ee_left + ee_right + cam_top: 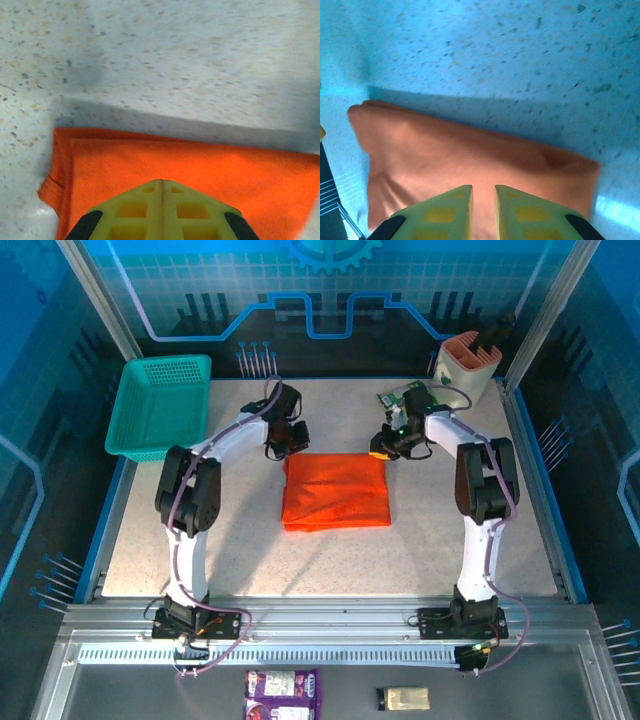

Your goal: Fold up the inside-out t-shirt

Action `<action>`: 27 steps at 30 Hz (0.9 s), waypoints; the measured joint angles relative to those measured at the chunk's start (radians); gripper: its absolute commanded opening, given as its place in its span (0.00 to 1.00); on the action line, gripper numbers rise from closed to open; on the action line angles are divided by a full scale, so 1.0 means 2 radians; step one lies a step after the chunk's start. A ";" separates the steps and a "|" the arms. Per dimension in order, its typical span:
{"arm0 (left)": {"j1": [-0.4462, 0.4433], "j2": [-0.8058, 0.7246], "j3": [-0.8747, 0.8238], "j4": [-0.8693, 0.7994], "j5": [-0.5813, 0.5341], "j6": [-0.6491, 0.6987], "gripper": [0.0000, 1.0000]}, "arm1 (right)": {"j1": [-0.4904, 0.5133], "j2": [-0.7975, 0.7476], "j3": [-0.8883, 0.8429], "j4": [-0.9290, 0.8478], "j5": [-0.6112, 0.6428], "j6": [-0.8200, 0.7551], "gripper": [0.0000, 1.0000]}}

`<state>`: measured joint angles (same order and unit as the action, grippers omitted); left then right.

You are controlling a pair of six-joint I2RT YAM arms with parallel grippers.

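Orange t-shirt (336,490) folded; overhead adds teal basket (160,405); left gripper (162,183) closed, right gripper (483,192) slightly ajar.

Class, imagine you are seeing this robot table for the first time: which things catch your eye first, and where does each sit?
The bright orange t-shirt, folded into a neat rectangle, lies in the middle of the table. The left gripper, shut, and the right gripper, a slit open, hang at its far edge. A teal basket sits at the table's far left corner.
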<state>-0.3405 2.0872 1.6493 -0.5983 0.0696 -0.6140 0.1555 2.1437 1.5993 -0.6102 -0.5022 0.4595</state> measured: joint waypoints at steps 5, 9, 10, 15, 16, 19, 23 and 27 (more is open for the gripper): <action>0.014 0.059 0.008 -0.013 -0.014 0.004 0.04 | -0.005 0.036 0.013 -0.010 0.011 0.000 0.19; 0.019 0.061 0.026 -0.016 -0.029 0.008 0.04 | -0.007 0.036 0.014 -0.019 0.022 0.000 0.19; 0.019 0.061 0.026 -0.019 -0.033 0.008 0.04 | -0.008 0.035 0.014 -0.020 0.024 0.000 0.20; 0.019 0.058 0.026 -0.034 -0.052 0.015 0.06 | -0.011 -0.010 -0.015 -0.026 0.038 -0.006 0.25; 0.019 0.052 0.026 -0.039 -0.056 0.018 0.06 | -0.013 -0.026 -0.026 -0.028 0.038 -0.008 0.26; 0.018 0.022 0.026 -0.053 -0.061 0.019 0.03 | -0.019 -0.084 -0.061 -0.029 0.035 -0.015 0.29; -0.001 -0.035 0.033 -0.072 -0.063 0.016 0.02 | -0.028 -0.150 -0.115 -0.027 0.023 -0.021 0.29; -0.056 -0.069 0.041 -0.079 -0.063 -0.011 0.03 | -0.039 -0.183 -0.163 -0.027 0.018 -0.026 0.29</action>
<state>-0.4530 1.9495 1.7309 -0.7559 -0.0563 -0.6353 0.0780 1.7782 1.2739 -0.6651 -0.4656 0.4072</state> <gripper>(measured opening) 0.051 0.292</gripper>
